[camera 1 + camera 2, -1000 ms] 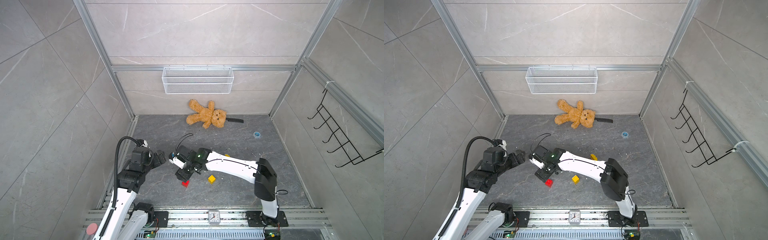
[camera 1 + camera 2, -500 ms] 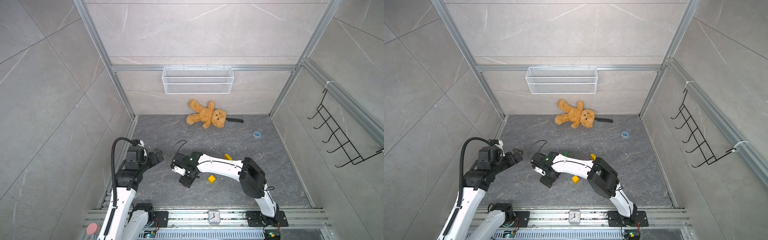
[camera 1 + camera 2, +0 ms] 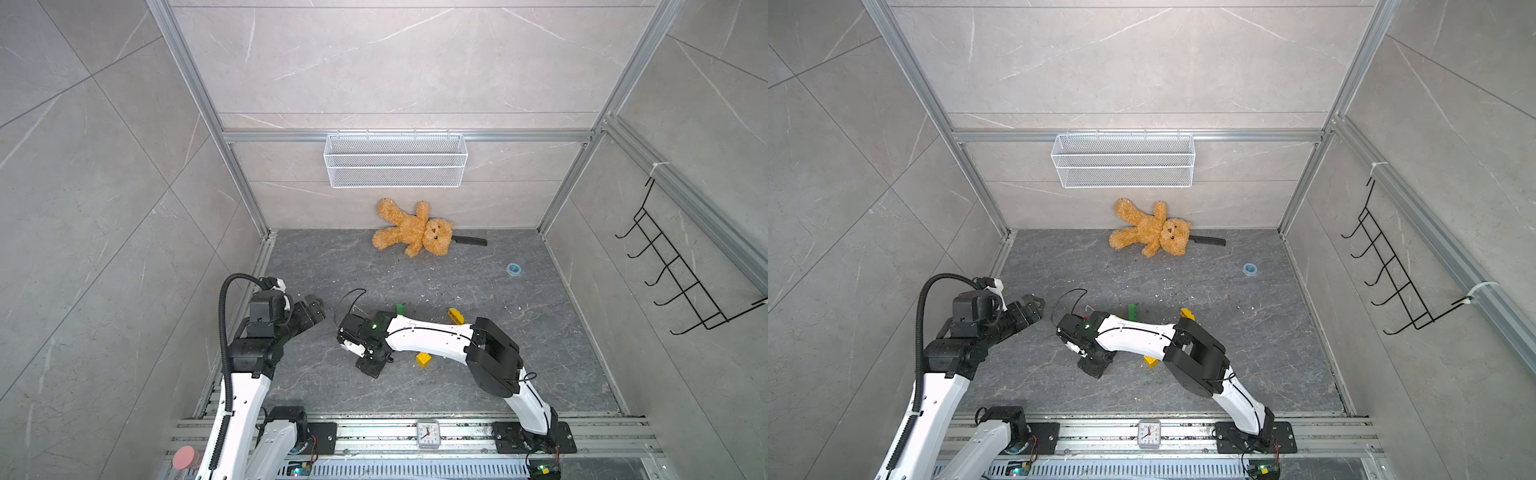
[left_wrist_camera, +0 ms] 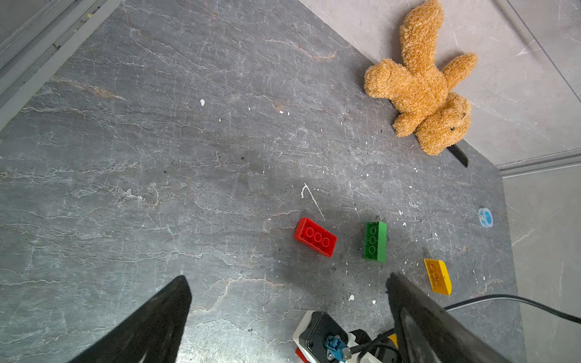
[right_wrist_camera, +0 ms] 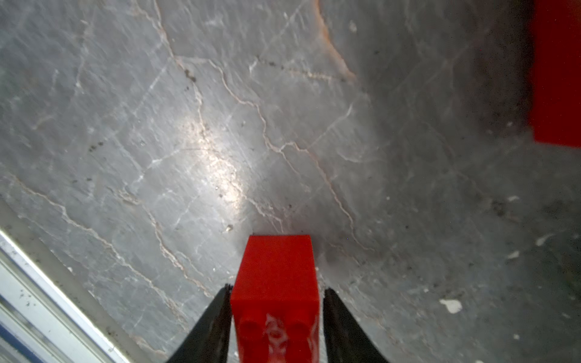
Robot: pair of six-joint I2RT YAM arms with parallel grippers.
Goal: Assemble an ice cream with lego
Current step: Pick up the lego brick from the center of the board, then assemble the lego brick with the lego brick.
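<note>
**Step in hand:** The right gripper (image 5: 277, 287) is low over the grey tabletop (image 5: 188, 125). Its jaws flank the small red brick (image 5: 278, 264). One finger meets the brick's side and the other stands a sliver off, so I cannot tell whether the pinch is made.

**Recommendation:** Centre the brick, press squarely on its flat sides, leave the studs clear, and confirm the hold before lifting straight up. A skewed pinch would likely twist it.

**Other bricks:** The square yellow brick (image 3: 423, 359) lies near. Farther out, the left gripper (image 4: 287, 278) hangs spread wide and empty. Beyond it the long red brick (image 4: 315, 237), green brick (image 4: 375, 241) and rounded yellow brick (image 4: 437, 276) lie apart. No ice cream stack is begun.

**Writing:** The clock (image 3: 428, 433) numerals are too small to read. The pale marks on the small red brick's studs are blurred. No brand is legible.
</note>
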